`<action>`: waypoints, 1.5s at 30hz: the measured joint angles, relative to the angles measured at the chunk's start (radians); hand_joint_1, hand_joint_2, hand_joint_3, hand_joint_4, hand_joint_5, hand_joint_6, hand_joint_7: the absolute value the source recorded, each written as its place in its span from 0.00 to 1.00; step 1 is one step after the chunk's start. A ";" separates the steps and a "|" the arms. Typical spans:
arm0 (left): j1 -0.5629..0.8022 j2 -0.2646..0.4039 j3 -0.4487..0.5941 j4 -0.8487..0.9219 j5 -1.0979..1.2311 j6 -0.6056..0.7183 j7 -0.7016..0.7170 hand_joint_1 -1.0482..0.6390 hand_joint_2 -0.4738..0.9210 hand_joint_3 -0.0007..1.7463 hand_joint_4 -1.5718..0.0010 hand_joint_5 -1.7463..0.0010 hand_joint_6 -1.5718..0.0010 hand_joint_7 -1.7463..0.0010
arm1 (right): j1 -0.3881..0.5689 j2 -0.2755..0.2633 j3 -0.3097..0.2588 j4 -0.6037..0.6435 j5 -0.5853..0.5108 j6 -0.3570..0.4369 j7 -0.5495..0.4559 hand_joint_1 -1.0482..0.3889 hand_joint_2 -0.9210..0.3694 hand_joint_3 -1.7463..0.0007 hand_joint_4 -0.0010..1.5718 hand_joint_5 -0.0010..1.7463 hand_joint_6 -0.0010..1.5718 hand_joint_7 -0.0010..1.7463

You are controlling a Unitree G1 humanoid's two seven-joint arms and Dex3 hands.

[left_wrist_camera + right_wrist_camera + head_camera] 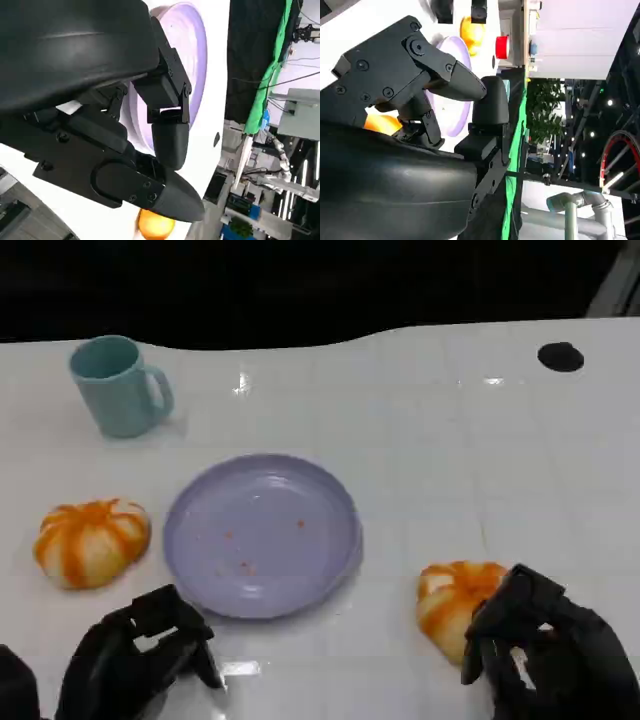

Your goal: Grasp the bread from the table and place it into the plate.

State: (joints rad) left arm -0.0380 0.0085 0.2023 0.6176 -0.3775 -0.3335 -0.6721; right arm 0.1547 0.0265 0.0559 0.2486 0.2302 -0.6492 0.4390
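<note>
— Where is the bread?

— Two orange-and-white buns are seen on the white table (pixel 450 440). The right bun (pixel 455 602) lies near the front edge, right of the plate (pixel 262 535) and apart from it. The left bun (pixel 92 540) lies left of the plate, just beside its rim. Neither is on the plate.

— And the right hand?

— The right hand (pixel 550 655) is placed at the near right, above the right bun, with its fingers (pixel 500 625) curled over the bun's near right side. In the right wrist view the bun (pixel 382 122) shows as an orange patch tucked between the black fingers (pixel 450 80) and the shell. The bun is not gripped; whether it is touched cannot be told.

— The left hand?

— The left hand (pixel 135 655) is seen at the near left, in front of the plate's left edge. Nothing is held in it; its fingers (pixel 185 625) are bent and nearly shut. In the left wrist view the fingers (pixel 170 135) reach over the lilac plate (pixel 195 60), and an orange bun (pixel 152 225) shows beyond them.

— What about the plate itself?

— A few orange crumbs are scattered on it.

— Anything else?

— A teal mug (pixel 115 385) stands upright at the far left, handle to the right. A small black disc (pixel 560 357) lies at the far right.
</note>
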 measured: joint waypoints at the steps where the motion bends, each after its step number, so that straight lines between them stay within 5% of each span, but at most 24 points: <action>1: 0.000 0.000 0.000 0.000 0.000 0.000 0.000 0.01 0.91 0.00 0.51 0.04 0.42 0.35 | 0.000 0.000 0.000 0.000 0.000 0.000 0.000 0.53 0.36 0.33 0.50 1.00 0.43 0.89; 25: -0.007 0.000 0.000 0.007 0.001 -0.002 0.000 0.00 0.91 0.00 0.51 0.04 0.43 0.33 | -0.007 0.000 0.000 0.005 0.004 -0.005 0.011 0.54 0.35 0.35 0.47 1.00 0.42 0.87; 32: -0.007 0.000 0.001 0.007 0.001 -0.002 0.000 0.00 0.90 0.00 0.51 0.05 0.42 0.34 | -0.037 -0.027 -0.002 0.020 -0.015 -0.080 0.043 0.47 0.03 0.83 0.36 0.74 0.39 0.53; 39: -0.007 0.000 0.001 0.007 0.002 -0.003 0.001 0.00 0.91 0.00 0.51 0.04 0.42 0.34 | -0.062 -0.112 -0.004 0.010 -0.158 -0.139 0.018 0.39 0.00 0.91 0.21 0.55 0.26 0.39; 45: -0.007 0.000 -0.001 0.007 0.003 -0.004 0.007 0.00 0.91 0.00 0.51 0.04 0.42 0.34 | -0.063 -0.187 -0.038 -0.085 -0.400 -0.159 -0.101 0.35 0.00 0.90 0.11 0.39 0.20 0.23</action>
State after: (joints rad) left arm -0.0446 0.0082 0.2012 0.6243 -0.3749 -0.3378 -0.6653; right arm 0.0921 -0.1603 0.0181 0.1639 -0.1703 -0.8078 0.3382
